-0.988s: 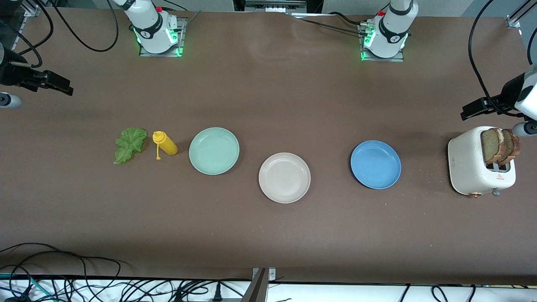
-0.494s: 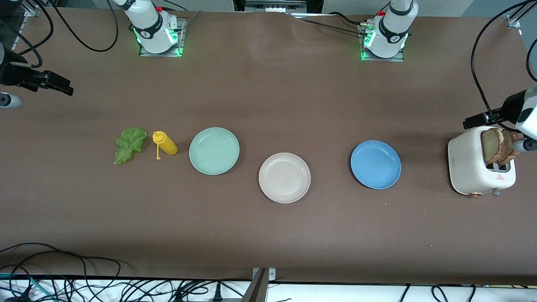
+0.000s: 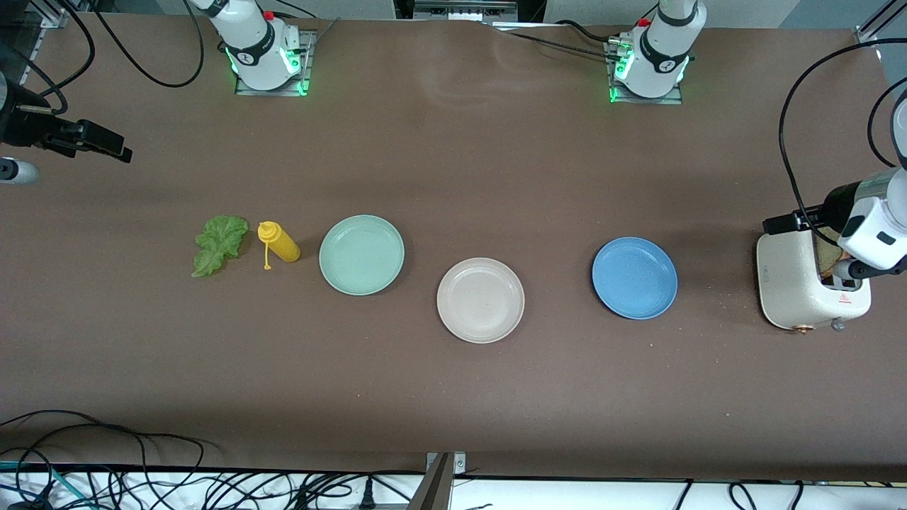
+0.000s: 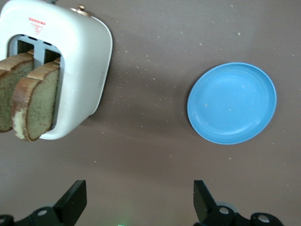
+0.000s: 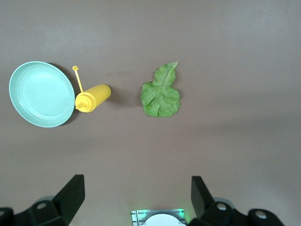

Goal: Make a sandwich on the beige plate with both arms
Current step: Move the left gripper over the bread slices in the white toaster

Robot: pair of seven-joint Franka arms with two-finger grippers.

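The left gripper (image 4: 138, 205) hangs over the toaster (image 3: 793, 283) at the right edge of the front view, its fingers (image 4: 75, 200) spread wide and holding nothing. In the left wrist view the two bread slices (image 4: 33, 101) stand on edge in the slots at the upper left of the frame, off to one side of the gap between the fingers, their broad faces parallel to the slots; the jaws would need to straddle one slice across its thickness. This arm is plainly the nearer one to the bread.

The right gripper (image 5: 136, 200) hovers at the left edge of the front view, jaws likewise apart and empty, above bare table. In its wrist view the lettuce leaf (image 5: 161, 94) lies just right of centre, with its long axis running up the frame.

The beige plate (image 3: 480, 299) sits empty at the centre of the front view, between the mint-green plate (image 3: 361, 254) and the blue plate (image 3: 634, 278). A yellow bottle (image 3: 278, 243) lies beside the leaf.

In the front view the left arm's wrist covers most of the bread, and the right gripper is partly cut off by the frame edge.
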